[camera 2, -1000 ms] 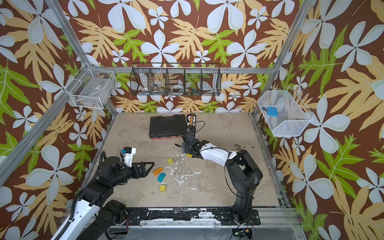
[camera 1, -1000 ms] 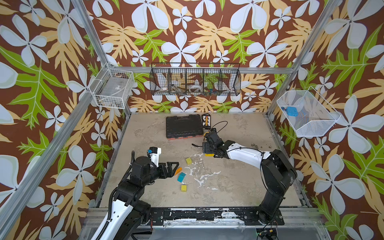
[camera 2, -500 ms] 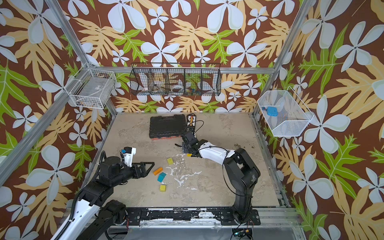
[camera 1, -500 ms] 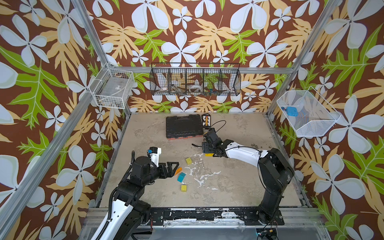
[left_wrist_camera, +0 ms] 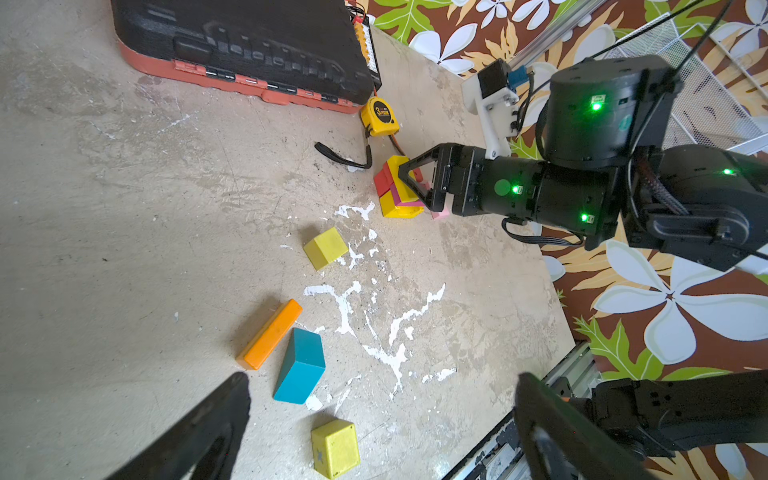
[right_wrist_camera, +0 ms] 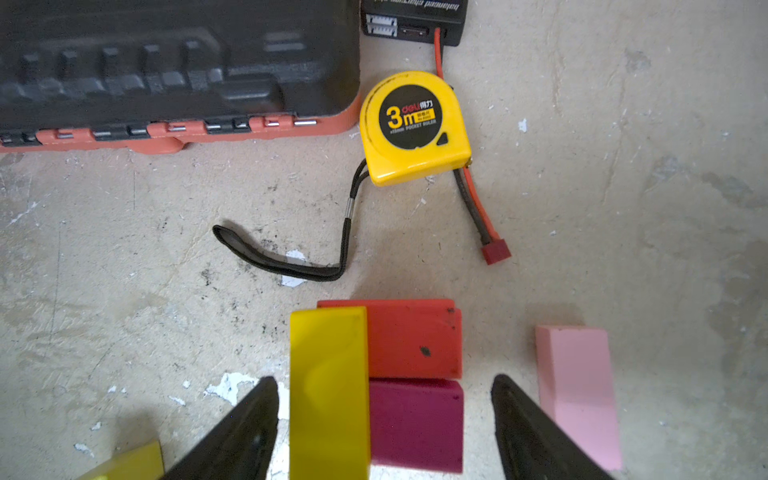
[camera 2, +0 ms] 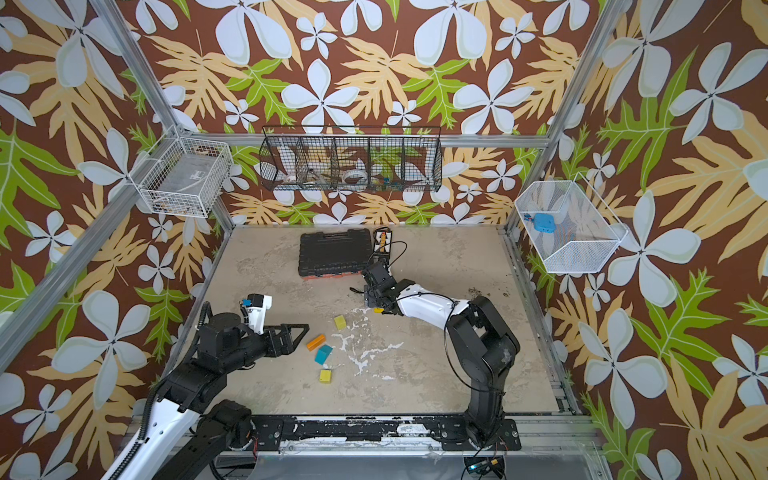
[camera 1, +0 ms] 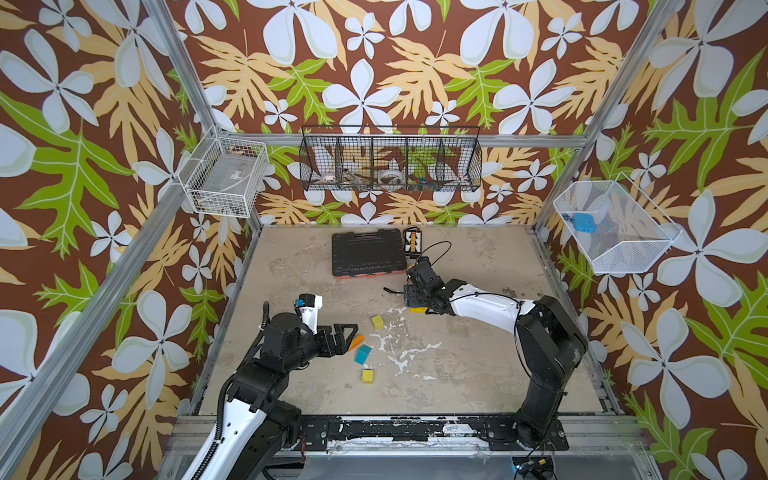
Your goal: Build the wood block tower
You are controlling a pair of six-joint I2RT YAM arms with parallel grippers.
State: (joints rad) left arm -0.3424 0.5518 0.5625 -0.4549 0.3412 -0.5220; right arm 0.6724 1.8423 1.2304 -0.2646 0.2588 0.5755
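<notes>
One black case at far centre of table. My left gripper spread wide, empty, hovering near-left by orange bar. My right gripper open, fingers straddling tower mid-table, gaps both sides. Pink block just beside tower. Teal block, yellow cube, second yellow cube loose, near-left of tower. Tape measure between case and tower.

The worn, paint-flecked beige table carries a black tool case at the back. What looks like a small charger lies just beside the case, and a yellow tape measure lies near its corner. In front of the tape measure sit a cluster of yellow, red and magenta blocks and a pink block beside it. Well apart lie a yellow cube, an orange bar, a teal block and a second yellow block.
</notes>
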